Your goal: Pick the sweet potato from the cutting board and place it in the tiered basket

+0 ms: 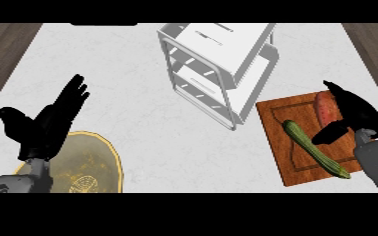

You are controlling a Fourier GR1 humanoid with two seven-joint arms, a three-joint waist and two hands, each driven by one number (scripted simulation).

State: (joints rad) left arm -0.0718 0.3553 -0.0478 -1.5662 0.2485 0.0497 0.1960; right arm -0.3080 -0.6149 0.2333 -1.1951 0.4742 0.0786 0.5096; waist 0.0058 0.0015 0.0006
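Where right robot hand (353, 111) hangs, sweet potato (325, 110) lies just beneath.

My left hand (46, 125) rests open at the left edge, with its fingers straight and pointing toward the far side and its thumb spread out to the left. My left forearm (26, 179), grey, comes in from the near edge beneath it. My right hand (348, 111) is on the right, fingers stretched toward the far left and thumb splayed to the near left, neither curled. My right forearm (367, 155) shows grey at the right edge.
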